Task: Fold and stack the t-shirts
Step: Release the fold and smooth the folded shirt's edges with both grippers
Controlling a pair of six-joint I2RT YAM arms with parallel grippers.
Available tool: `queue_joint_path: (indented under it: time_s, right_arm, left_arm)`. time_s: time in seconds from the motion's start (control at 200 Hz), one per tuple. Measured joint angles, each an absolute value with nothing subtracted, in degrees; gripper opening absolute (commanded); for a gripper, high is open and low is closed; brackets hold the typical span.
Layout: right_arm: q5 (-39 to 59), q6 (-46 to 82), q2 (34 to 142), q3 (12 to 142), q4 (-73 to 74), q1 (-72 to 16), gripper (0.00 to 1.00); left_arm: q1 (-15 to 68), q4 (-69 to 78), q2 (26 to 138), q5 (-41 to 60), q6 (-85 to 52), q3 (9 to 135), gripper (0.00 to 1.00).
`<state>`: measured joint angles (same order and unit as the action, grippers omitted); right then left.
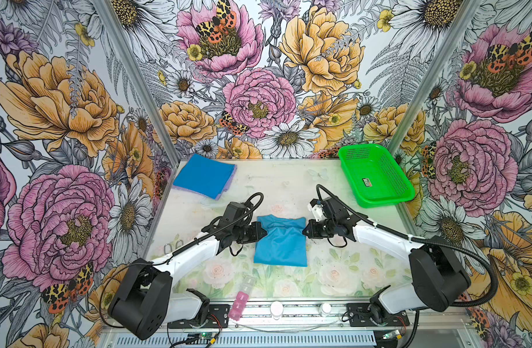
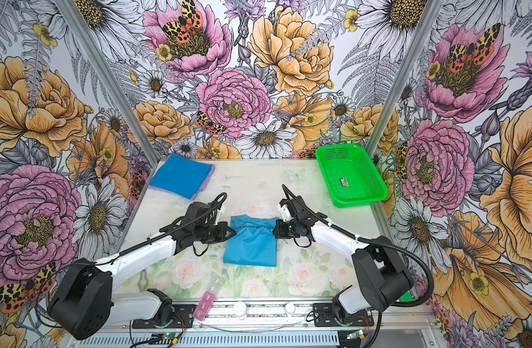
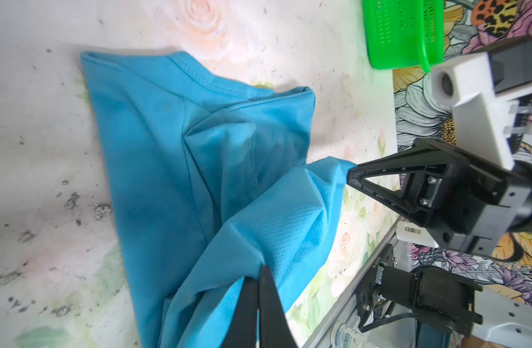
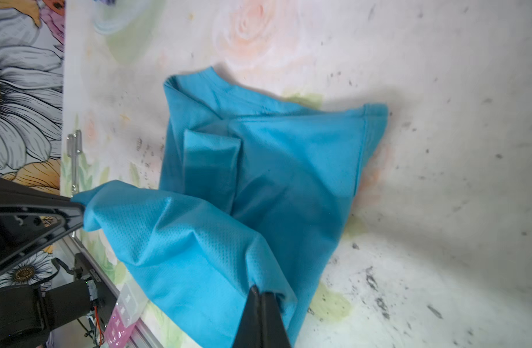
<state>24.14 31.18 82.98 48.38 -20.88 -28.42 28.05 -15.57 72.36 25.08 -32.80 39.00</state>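
Both jaws clamped: left gripper (image 1: 263,233) and right gripper (image 1: 304,231) hold opposite corners of the shirt (image 1: 281,250) at table (image 1: 289,186) centre. Held edge runs left-right; collar (image 1: 281,220) lies just beyond. Stack (image 1: 203,176) sits far left, nearer the left gripper.

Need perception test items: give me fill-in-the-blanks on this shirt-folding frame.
1. The left gripper and right gripper both pinch the teal t-shirt with jaws ____.
2. The green basket holds ____ shirts.
3. At the table's far left, the folded blue shirt lies on a ____ one.
Missing: shut; no; lavender.
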Motion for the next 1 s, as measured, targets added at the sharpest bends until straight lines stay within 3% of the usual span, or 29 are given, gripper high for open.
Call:
queue_joint_path:
  time_s: [0.625, 1.001]
  right_arm:
    - [24.1, 33.9, 82.8, 55.0, -20.8, -24.1, 0.0]
    - [24.3, 33.3, 94.8, 61.1, -20.9, -20.2, 0.0]
  left_arm:
    - [24.8, -18.7, 75.0, 24.9, -32.5, 46.8, 0.03]
    - [21.0, -15.4, 87.1, 27.1, -30.0, 51.4, 0.03]
